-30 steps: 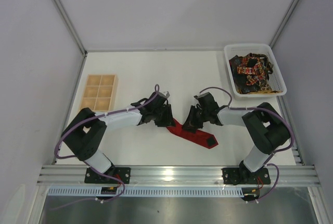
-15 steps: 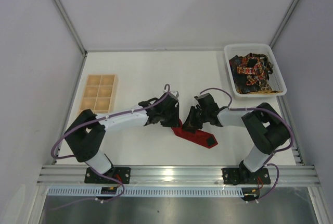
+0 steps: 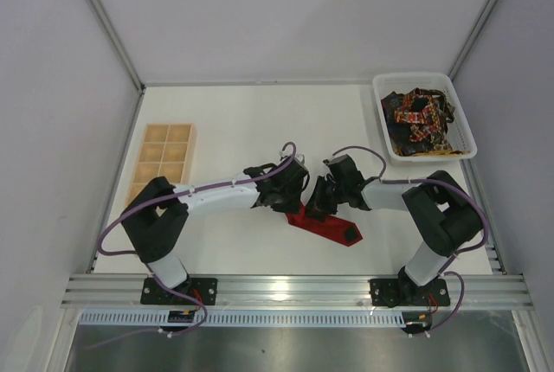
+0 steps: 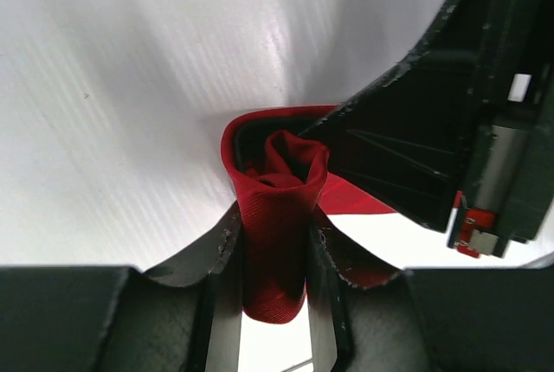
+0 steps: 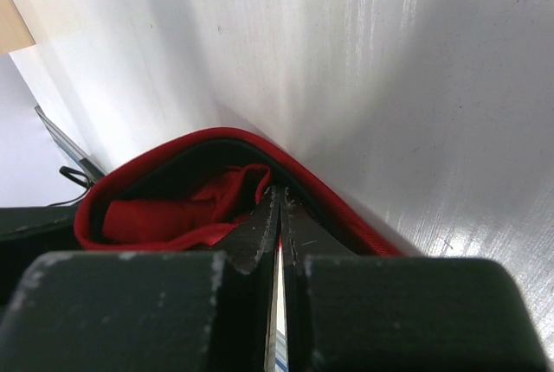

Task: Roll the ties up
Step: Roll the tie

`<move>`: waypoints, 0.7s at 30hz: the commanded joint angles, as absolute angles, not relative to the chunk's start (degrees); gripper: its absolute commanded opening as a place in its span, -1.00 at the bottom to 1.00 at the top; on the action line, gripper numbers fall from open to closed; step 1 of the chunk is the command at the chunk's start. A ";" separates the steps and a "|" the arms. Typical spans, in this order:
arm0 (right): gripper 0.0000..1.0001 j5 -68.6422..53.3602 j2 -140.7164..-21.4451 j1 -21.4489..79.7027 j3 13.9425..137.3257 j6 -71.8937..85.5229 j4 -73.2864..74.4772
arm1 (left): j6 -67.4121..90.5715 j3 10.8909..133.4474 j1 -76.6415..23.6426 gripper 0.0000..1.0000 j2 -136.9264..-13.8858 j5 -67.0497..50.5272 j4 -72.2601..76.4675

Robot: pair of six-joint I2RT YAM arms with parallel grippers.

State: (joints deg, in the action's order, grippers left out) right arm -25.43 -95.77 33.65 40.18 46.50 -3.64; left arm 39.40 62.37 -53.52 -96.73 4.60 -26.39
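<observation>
The plain red tie (image 3: pixel 333 227) lies at the table's middle, its wide pointed end toward the front right, its other end curled up between my two grippers. My left gripper (image 3: pixel 291 200) is shut on a rolled fold of the red tie (image 4: pixel 273 216), the cloth pinched between its fingers (image 4: pixel 227 246). My right gripper (image 3: pixel 317 202) faces it closely; its jaws are pressed together inside the tie's red loop (image 5: pixel 173 216) with a sliver of red between the fingertips (image 5: pixel 264 221). The dark patterned ties (image 3: pixel 419 118) lie heaped at the back right.
The white bin (image 3: pixel 382 123) holding the patterned ties stands at the back right. A wooden tray with several compartments (image 3: pixel 163 157) lies at the left. The right gripper's black body (image 4: pixel 433 130) fills the left wrist view's right side.
My left gripper has moved right, toward the right gripper, carrying the tie's end with it. Less red tie shows on the table. The right arm has stayed in place.
</observation>
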 commanded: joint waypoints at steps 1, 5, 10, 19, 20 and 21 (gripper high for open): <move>-0.95 -24.87 -93.78 34.01 40.52 45.88 -2.73 | 38.06 64.69 -54.14 -0.99 -97.64 7.21 -28.48; -0.94 -24.96 -93.34 34.01 40.34 45.88 -2.46 | 38.14 65.56 -54.58 -0.99 -98.17 8.34 -28.83; -0.95 -24.17 -92.63 34.01 40.17 44.74 -0.88 | 37.71 67.58 -55.28 -0.99 -98.35 11.07 -31.29; -0.95 -23.47 -92.81 33.84 39.81 43.86 -0.70 | 37.09 69.25 -56.34 -0.99 -98.96 13.18 -33.31; -0.95 -23.47 -92.81 33.84 39.81 43.77 -0.70 | 37.00 69.52 -56.60 -0.99 -99.05 13.36 -33.66; -0.95 -23.55 -92.64 33.84 39.90 43.77 -0.62 | 37.00 70.04 -56.78 -0.99 -99.49 13.62 -33.84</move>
State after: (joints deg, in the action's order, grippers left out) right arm -24.36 -94.17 33.65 40.12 44.95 -0.78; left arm 38.44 66.78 -55.83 -98.70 11.53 -32.62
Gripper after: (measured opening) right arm 0.031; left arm 0.332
